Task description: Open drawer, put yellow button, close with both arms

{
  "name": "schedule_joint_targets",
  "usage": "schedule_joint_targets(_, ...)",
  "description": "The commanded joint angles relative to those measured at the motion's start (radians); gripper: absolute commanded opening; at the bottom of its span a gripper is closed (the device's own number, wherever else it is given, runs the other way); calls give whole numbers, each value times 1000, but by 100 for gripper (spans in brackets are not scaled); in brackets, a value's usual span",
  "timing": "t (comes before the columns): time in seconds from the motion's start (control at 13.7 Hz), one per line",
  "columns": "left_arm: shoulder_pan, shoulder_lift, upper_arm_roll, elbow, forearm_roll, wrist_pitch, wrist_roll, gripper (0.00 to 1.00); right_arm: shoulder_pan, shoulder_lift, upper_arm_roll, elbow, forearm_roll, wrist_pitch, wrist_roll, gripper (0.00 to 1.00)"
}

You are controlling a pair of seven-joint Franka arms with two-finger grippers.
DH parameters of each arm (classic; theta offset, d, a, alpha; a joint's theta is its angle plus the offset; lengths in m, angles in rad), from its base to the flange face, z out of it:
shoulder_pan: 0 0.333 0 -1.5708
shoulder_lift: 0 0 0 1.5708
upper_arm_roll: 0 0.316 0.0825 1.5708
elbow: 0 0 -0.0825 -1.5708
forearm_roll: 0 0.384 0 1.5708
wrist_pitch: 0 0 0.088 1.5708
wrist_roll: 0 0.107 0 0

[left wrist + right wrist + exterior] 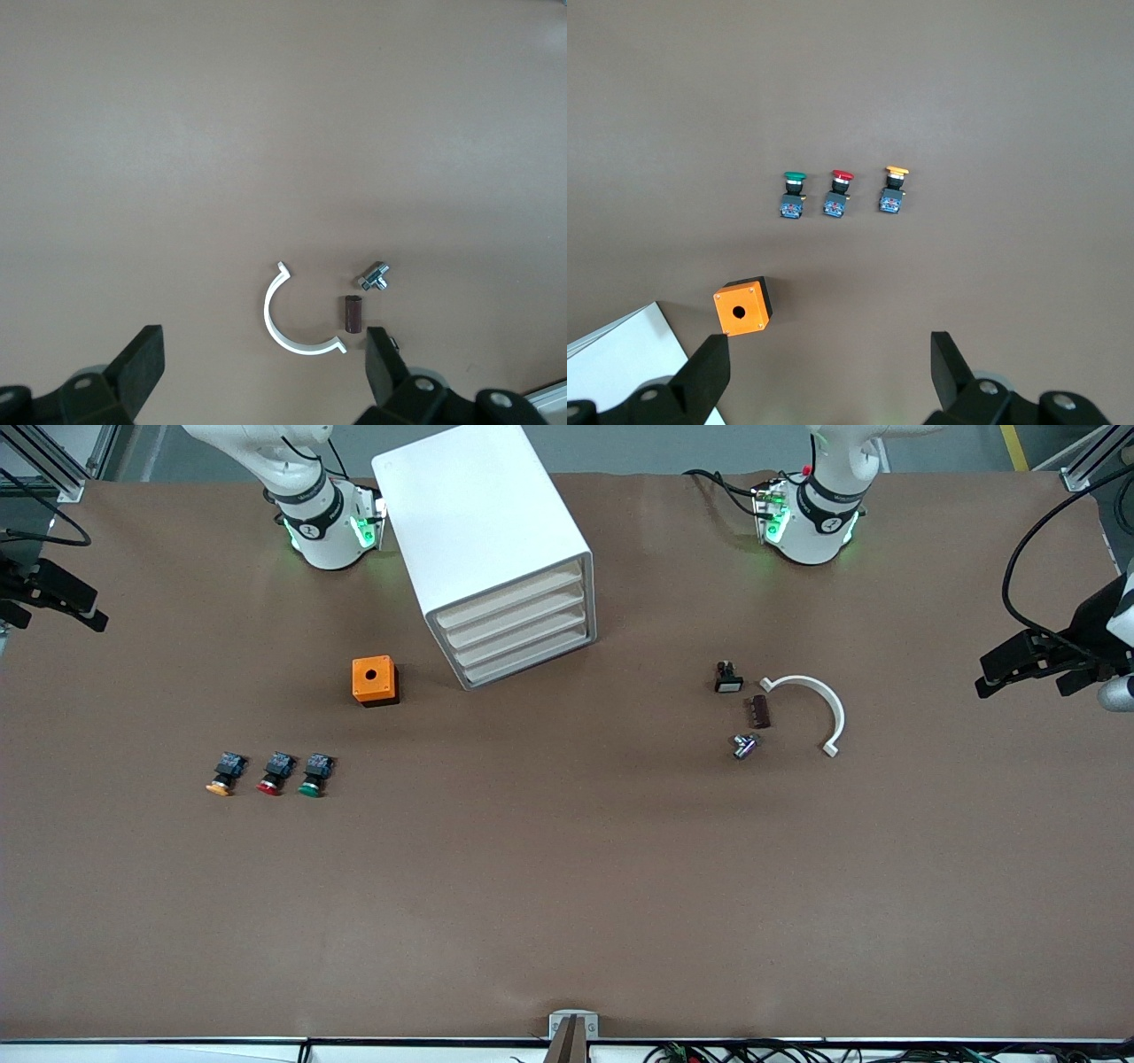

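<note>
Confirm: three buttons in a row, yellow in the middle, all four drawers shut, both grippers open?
Not quite. In the front view the red button is in the middle; the yellow button sits at the end. All cabinet drawers are shut; left gripper and right gripper are open.

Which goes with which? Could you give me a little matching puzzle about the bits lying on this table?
Things:
1. yellow button
2. orange box
3. white curved clip
4. drawer

Descriptions:
A. shut, topmost of four in the white cabinet
B. end of a row with the red button and green button
C. toward the left arm's end of the table
D. beside the cabinet, round hole on top

Pairs: 1-B, 2-D, 3-C, 4-A
</note>
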Motion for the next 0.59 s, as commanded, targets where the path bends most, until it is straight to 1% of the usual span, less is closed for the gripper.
schedule_joint_targets(0.0,3,10,-2,26,19,-22,2,100,7,-30,-2,-28,11,3,2,100)
schedule_joint_targets(0.51,1,10,-2,27,11,-22,-4,100,5,-30,-2,-28,11,-8,2,100)
